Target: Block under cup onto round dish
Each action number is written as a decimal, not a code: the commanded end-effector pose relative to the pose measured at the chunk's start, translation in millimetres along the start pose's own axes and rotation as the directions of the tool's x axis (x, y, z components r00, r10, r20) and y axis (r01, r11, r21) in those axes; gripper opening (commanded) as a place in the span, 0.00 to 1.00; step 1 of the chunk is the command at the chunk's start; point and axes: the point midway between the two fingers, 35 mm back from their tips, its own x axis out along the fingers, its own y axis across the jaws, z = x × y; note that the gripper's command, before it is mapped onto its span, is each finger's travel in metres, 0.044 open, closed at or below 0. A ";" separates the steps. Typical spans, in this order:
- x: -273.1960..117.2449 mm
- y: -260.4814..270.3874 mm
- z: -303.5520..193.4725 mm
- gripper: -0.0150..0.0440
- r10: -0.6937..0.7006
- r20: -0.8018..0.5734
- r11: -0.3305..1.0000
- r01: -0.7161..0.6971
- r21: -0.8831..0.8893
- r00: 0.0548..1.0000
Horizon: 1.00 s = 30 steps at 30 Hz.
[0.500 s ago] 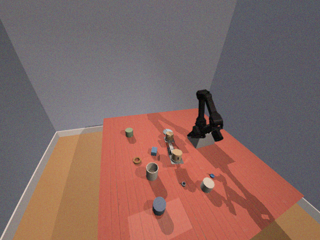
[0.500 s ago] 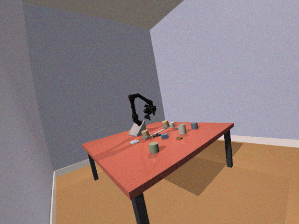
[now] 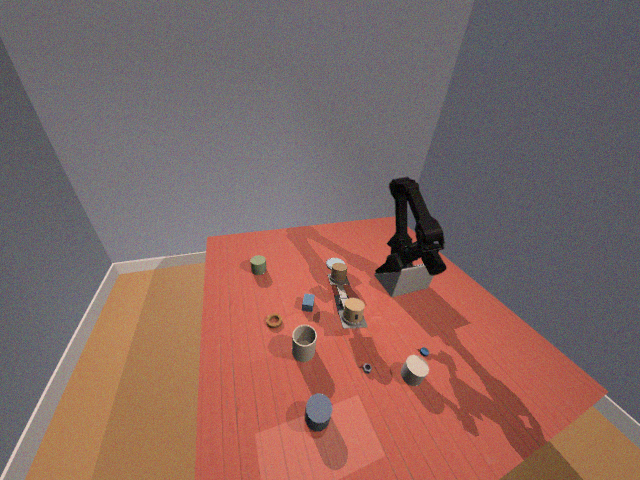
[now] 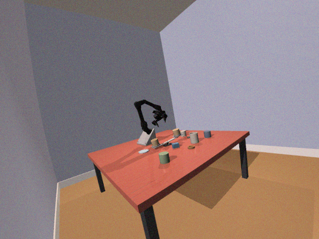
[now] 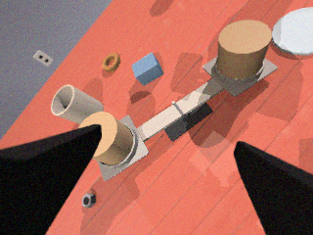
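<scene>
Two tan cups stand on the end plates of the balance (image 5: 171, 115): the near cup (image 5: 113, 138) just beside my left finger, the far cup (image 5: 243, 49) next to the pale round dish (image 5: 295, 30). Both cups are down and the block under one is hidden. My gripper (image 5: 167, 139) hangs above them, spread wide and holding nothing. A blue cube (image 5: 147, 68) and a tan ring (image 5: 111, 62) lie beyond the beam.
</scene>
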 end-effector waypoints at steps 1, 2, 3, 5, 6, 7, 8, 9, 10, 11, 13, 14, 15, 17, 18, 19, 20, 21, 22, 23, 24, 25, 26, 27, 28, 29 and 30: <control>-1.7 1.0 5.6 1.00 0.013 -0.017 0.991 -0.015 -0.132 1.000; -2.3 1.4 7.0 1.00 0.016 -0.022 0.986 -0.020 -0.165 1.000; -2.8 1.7 8.5 1.00 0.019 -0.027 0.980 -0.024 -0.198 0.999; -3.9 2.4 11.3 1.00 0.026 -0.036 0.964 -0.035 -0.263 0.999; -4.5 2.8 12.8 1.00 0.030 -0.041 0.955 -0.040 -0.295 0.999; -5.0 3.1 14.2 1.00 0.033 -0.045 0.944 -0.046 -0.327 0.998; -5.6 3.4 15.7 1.00 0.036 -0.050 0.932 -0.052 -0.358 0.998; -6.1 3.7 17.2 1.00 0.040 -0.055 0.919 -0.058 -0.389 0.998; -6.6 4.0 18.6 1.00 0.044 -0.059 0.905 -0.064 -0.420 0.997; -7.1 4.2 20.1 1.00 0.047 -0.063 0.890 -0.071 -0.450 0.997; -8.2 4.7 23.1 1.00 0.055 -0.072 0.857 -0.084 -0.508 0.996; -8.7 4.9 24.5 1.00 0.058 -0.077 0.839 -0.090 -0.536 0.995; -9.1 5.1 26.0 1.00 0.062 -0.081 0.820 -0.097 -0.564 0.995; -10.1 5.5 29.0 1.00 0.070 -0.089 0.780 -0.110 -0.617 0.994; -10.6 5.6 30.5 1.00 0.074 -0.093 0.758 -0.117 -0.642 0.993; -11.0 5.8 32.0 1.00 0.078 -0.097 0.735 -0.123 -0.667 0.992; -11.4 5.9 33.2 1.00 0.081 -0.101 0.716 -0.128 -0.686 0.992; -11.6 6.0 33.9 1.00 0.083 -0.103 0.704 -0.131 -0.698 0.991; -11.7 6.0 34.2 1.00 0.083 -0.103 0.700 -0.132 -0.701 0.991; -11.7 6.0 34.2 1.00 0.083 -0.103 0.700 -0.132 -0.701 0.991; -11.7 6.0 34.2 1.00 0.083 -0.103 0.700 -0.132 -0.701 0.991; -11.7 6.0 34.2 1.00 0.083 -0.103 0.700 -0.132 -0.701 0.991; -11.7 6.0 34.2 1.00 0.083 -0.103 0.700 -0.132 -0.701 0.991; -11.2 6.0 34.4 1.00 0.081 -0.104 0.697 -0.131 -0.705 0.991; -9.8 6.1 35.0 1.00 0.073 -0.108 0.687 -0.128 -0.716 0.991; -7.4 6.2 35.9 1.00 0.060 -0.114 0.669 -0.125 -0.733 0.992; -4.5 6.3 37.1 1.00 0.044 -0.122 0.647 -0.121 -0.753 0.992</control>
